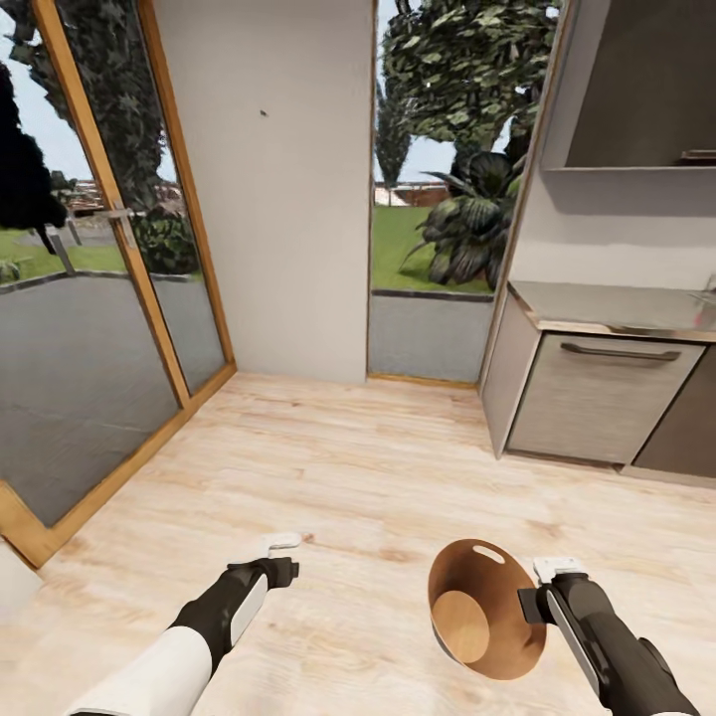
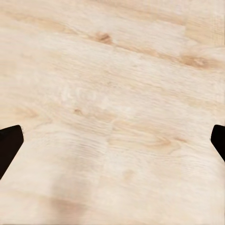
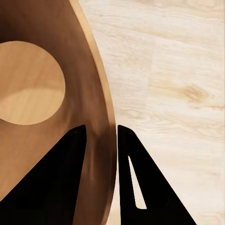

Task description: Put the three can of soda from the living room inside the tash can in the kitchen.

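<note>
Pinching the tash can (image 1: 484, 609) rim, right fingers (image 3: 65, 178) (left fingers (image 2: 10, 143) wide) over bare floor (image 1: 378, 467).

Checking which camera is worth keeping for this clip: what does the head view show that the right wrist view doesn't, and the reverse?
Head view alone: the glass doors, the cabinet, the left gripper held open over the floor. Right wrist view alone: one finger inside the bin's wall and the other outside. Both: the empty bin, the right gripper shut on its rim, and the wood floor.
</note>
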{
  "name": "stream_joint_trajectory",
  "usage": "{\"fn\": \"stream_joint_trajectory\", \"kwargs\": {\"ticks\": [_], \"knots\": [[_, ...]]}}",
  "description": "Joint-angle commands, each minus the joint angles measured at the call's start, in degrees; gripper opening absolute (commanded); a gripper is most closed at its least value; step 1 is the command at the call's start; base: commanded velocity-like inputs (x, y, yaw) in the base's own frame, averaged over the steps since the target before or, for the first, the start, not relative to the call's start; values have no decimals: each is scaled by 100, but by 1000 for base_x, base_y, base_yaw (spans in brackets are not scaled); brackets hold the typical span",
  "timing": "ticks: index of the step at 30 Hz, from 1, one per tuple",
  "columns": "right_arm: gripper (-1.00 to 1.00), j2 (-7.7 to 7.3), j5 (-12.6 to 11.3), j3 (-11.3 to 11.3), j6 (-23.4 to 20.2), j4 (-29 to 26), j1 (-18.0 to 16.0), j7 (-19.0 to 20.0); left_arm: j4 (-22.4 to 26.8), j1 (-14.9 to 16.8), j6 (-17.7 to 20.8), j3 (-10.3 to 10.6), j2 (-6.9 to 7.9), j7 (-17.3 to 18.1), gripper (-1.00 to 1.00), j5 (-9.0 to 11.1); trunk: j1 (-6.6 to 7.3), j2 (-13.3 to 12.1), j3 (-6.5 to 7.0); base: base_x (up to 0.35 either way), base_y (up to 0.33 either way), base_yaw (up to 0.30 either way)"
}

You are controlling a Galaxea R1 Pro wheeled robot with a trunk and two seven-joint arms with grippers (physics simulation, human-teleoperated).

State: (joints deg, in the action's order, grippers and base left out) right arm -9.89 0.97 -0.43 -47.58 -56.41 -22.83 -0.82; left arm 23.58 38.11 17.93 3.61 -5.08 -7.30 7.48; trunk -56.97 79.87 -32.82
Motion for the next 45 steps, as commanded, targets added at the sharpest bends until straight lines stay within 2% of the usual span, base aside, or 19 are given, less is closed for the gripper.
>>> {"fn": "stream_joint_trajectory", "kwargs": {"ticks": [1, 16, 28, 45], "knots": [[-100, -1, -44, 0, 2, -2, -2, 2, -1, 1, 0, 0, 1, 0, 100, -1, 0, 0, 8, 0, 0, 200], [-100, 12, -44, 7, 222, 48, -2, 2, -2, 0, -1, 6, -1, 0, 100, -1, 0, 0, 103, 0, 0, 204], [-100, 13, -45, 7, 231, 51, -2, 2, -2, -1, -1, 7, -1, 0, 100, -1, 0, 0, 115, 0, 0, 79], [-100, 25, -44, 16, 231, 60, -2, 2, -2, 0, -1, 7, 0, 0, 100, -1, 0, 0, 116, 0, 0, 270]]}}
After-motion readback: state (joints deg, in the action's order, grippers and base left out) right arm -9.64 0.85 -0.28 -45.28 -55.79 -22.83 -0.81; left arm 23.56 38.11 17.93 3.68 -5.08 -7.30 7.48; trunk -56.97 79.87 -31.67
